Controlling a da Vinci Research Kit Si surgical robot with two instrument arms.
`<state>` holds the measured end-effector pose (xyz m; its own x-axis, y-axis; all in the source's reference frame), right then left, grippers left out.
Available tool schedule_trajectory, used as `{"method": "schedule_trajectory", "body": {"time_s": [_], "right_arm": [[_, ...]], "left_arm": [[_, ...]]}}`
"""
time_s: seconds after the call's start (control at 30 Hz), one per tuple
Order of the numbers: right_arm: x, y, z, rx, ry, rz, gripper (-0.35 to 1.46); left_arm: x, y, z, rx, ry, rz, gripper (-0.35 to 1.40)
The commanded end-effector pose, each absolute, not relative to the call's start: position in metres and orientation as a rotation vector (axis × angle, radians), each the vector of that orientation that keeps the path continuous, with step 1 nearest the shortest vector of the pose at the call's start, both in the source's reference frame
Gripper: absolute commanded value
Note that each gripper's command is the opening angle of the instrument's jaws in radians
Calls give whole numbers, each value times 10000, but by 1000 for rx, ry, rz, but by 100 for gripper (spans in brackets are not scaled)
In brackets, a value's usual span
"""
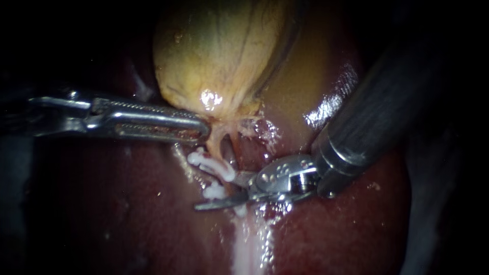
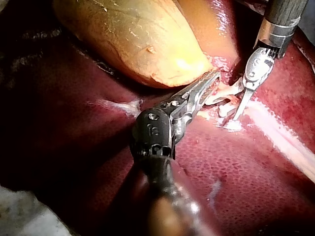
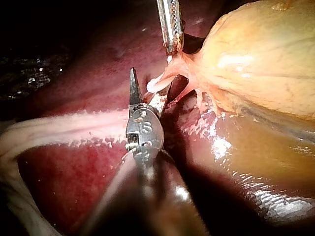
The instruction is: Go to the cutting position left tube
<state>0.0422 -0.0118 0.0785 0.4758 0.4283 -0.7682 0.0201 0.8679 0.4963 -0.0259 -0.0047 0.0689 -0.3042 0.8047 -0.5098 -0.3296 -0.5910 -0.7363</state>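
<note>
Left tube [image 1: 216,146] runs from the gallbladder [image 1: 219,56] neck down to the white clips [image 1: 214,168]. The right instrument [image 1: 219,194] lies at those clips, blades apart and nothing gripped; best eased in, I judge, until the tube sits squarely between the blades in the gap between clips, clear of the liver [image 1: 127,214]. Left instrument [image 1: 201,130] is clamped on the gallbladder neck. Count: two instruments, one gallbladder, two tubes (second tube [image 3: 189,89] alongside), apparently three clips.
</note>
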Motion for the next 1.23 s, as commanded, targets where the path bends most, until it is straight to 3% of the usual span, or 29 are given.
{"method": "schedule_trajectory", "body": {"time_s": [0.03, 0.7, 1.23], "right_arm": [[423, -118, 786, 487, 1060, 264, 143], [457, -114, 796, 685, 1109, 231, 140], [454, -114, 801, 704, 1108, 230, 136]], "left_arm": [[-260, -46, 689, -1176, -663, 1962, -35], [-263, -47, 693, -1176, -661, 1962, -35], [-262, -46, 694, -1177, -662, 1963, -35]]}}
